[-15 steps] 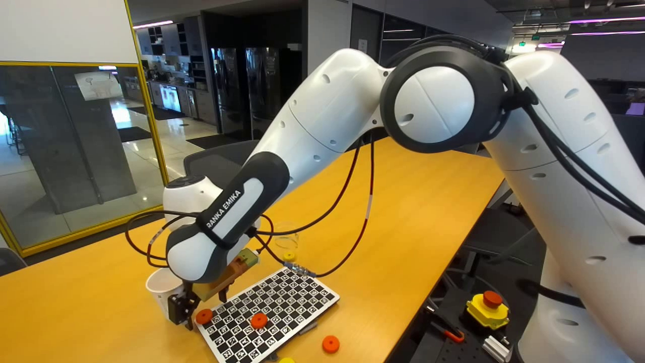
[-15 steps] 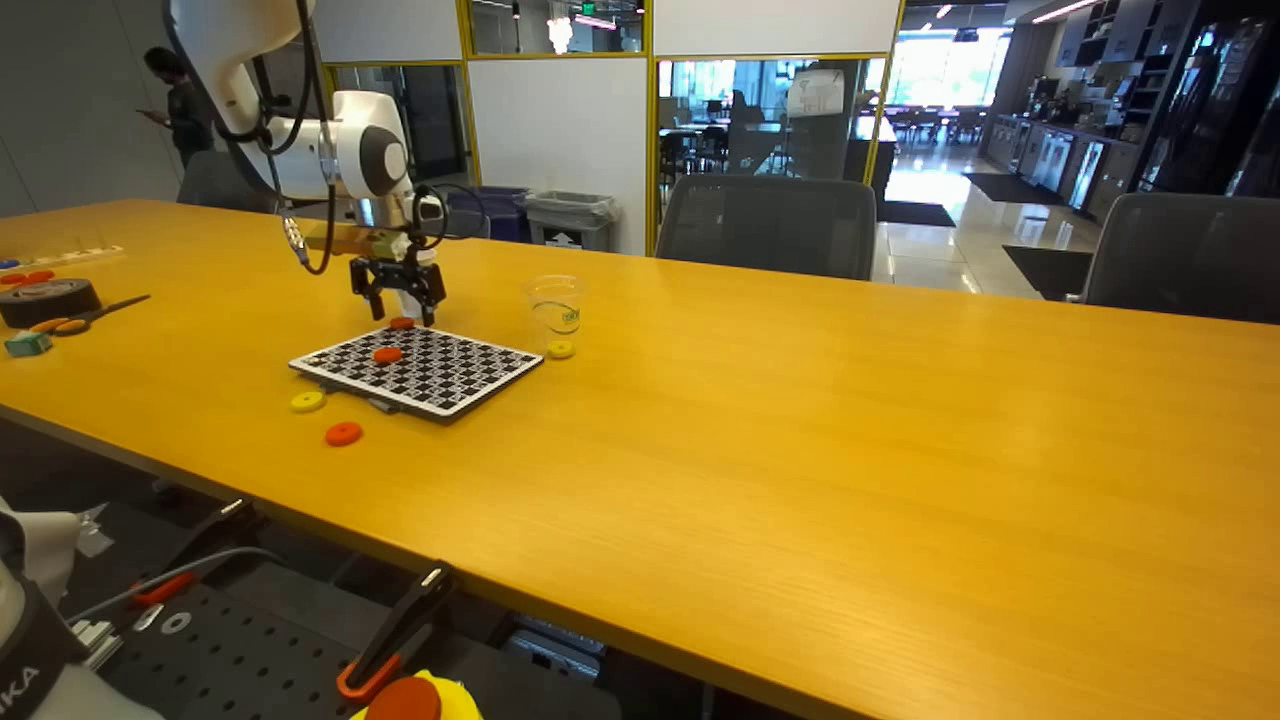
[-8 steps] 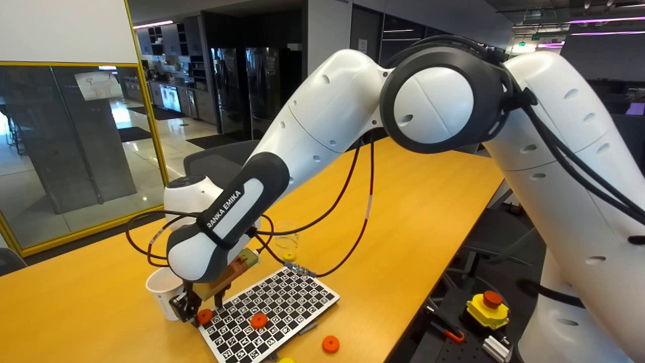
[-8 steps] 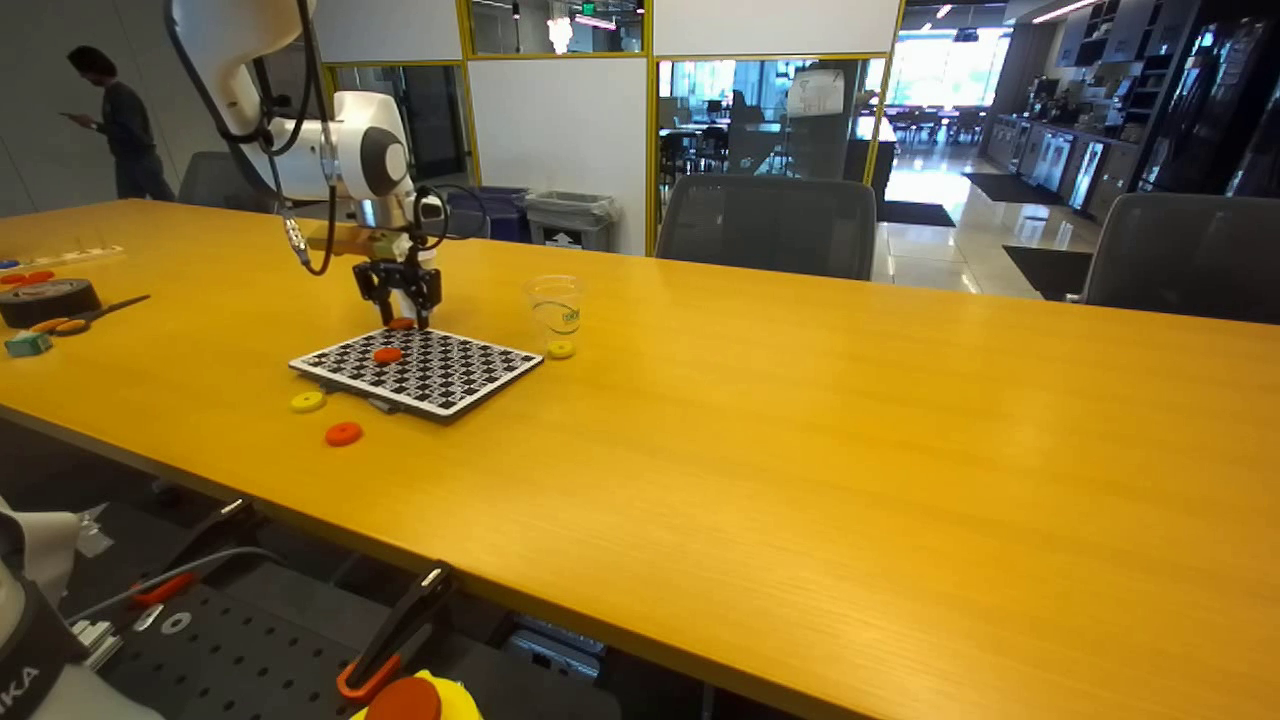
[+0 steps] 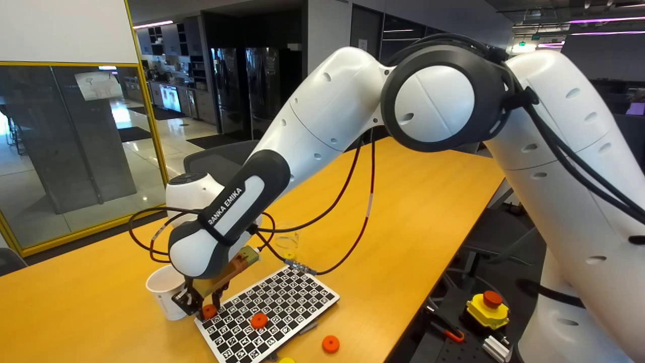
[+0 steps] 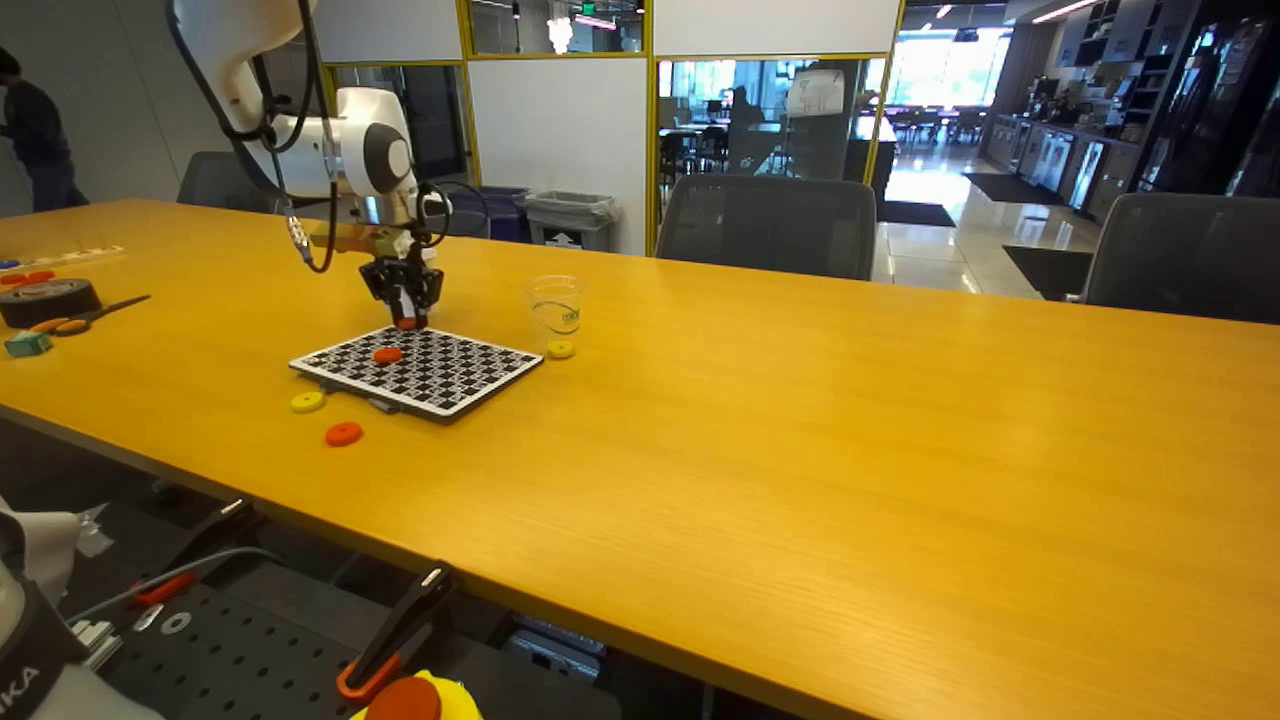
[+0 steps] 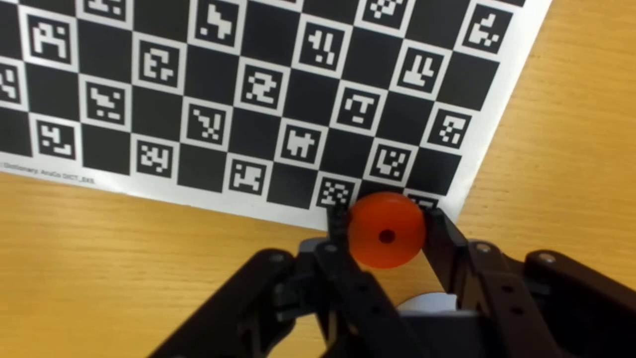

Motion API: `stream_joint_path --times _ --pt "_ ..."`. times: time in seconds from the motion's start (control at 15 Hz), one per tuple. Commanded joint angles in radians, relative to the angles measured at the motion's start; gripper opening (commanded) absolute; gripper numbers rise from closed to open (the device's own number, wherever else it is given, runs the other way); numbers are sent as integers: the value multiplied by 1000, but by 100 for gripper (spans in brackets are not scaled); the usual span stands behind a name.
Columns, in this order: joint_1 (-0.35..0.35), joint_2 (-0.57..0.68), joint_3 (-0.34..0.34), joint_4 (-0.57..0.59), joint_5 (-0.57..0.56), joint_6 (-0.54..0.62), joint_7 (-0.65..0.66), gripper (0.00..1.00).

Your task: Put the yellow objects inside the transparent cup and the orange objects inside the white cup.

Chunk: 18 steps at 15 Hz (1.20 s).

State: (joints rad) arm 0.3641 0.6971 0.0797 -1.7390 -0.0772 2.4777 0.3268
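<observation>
In the wrist view my gripper [image 7: 386, 219] is shut on an orange disc [image 7: 386, 253], one finger at each side. The disc overlaps the board's corner; whether it touches the board is unclear. The white cup [image 5: 165, 290] stands upright just beside the gripper, its rim partly showing in the wrist view. Another orange disc [image 5: 259, 320] lies on the board, and a third orange disc [image 6: 343, 434] on the table. One yellow disc [image 6: 308, 401] is by the board's edge. A second yellow disc [image 6: 560, 349] sits at the transparent cup's [image 6: 555, 300] base, inside or in front, I cannot tell.
The checkered board [image 6: 430, 370] lies flat under and beside the gripper. Tape [image 6: 48, 301], scissors [image 6: 100, 312] and a small green box [image 6: 28, 343] are farther along the table. A yellow box [image 5: 488, 312] with a red button sits near the arm's base.
The fingers have come together on the orange disc beside the white cup. Gripper and disc have shifted slightly over the board's corner. A person in the background has walked leftward.
</observation>
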Motion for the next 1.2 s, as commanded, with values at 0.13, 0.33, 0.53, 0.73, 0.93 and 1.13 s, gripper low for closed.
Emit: stream_joint_path --times 0.13,0.33,0.53,0.73,0.93,1.13 --pt "22 -117 -51 -71 -8 -51 110 25" --pt "23 -180 -56 -85 -25 -89 123 25" --pt "14 -230 -38 -78 -30 -119 98 25" --pt "0 -240 -9 -36 -20 -154 55 25" --pt "-14 -231 18 -8 -2 -153 4 25" --pt "-20 -200 29 36 1 -148 -25 25"
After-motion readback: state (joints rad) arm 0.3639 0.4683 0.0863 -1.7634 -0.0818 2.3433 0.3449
